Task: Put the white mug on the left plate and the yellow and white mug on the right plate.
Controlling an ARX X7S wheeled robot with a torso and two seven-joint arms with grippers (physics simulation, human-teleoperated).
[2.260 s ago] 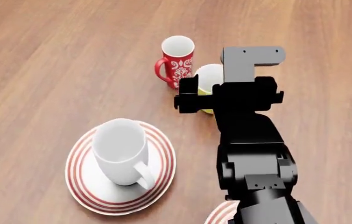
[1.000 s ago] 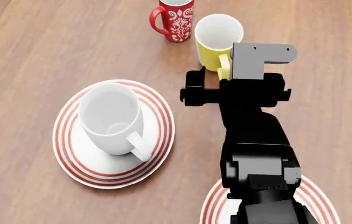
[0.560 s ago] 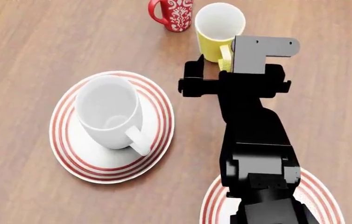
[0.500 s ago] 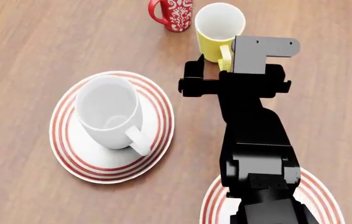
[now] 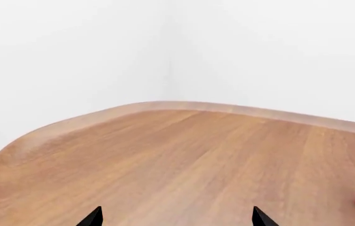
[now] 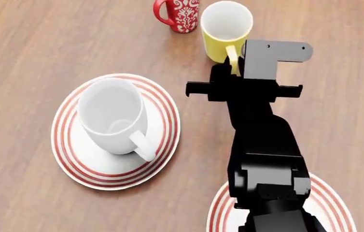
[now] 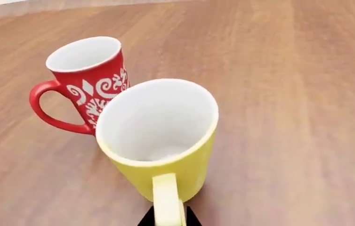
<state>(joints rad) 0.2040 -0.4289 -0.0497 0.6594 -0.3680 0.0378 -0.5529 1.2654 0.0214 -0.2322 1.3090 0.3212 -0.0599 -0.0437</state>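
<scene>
A: Right gripper [image 7: 165, 221] is on the yellow and white mug [image 6: 225, 30] now. The mug stands upright at twelve o'clock from the fingers, its handle pointing straight back at six, right down the line of the arm.

B: Closed on it?

A: Looks like it: in the wrist view two dark tips sit tight either side of the handle (only the very tips show). Half a second ago the jaws stood wider but already at it.

B: Anything else shifted?

A: No. The white mug [image 6: 113, 117] is on the left plate [image 6: 162, 126]. The right plate [image 6: 331, 203] waits at six, under the arm. The red mug [image 6: 180, 13] stands just beside, at eleven.

B: Left gripper [image 5: 176, 217]?

A: Spread wide, holding nothing, far off.
</scene>
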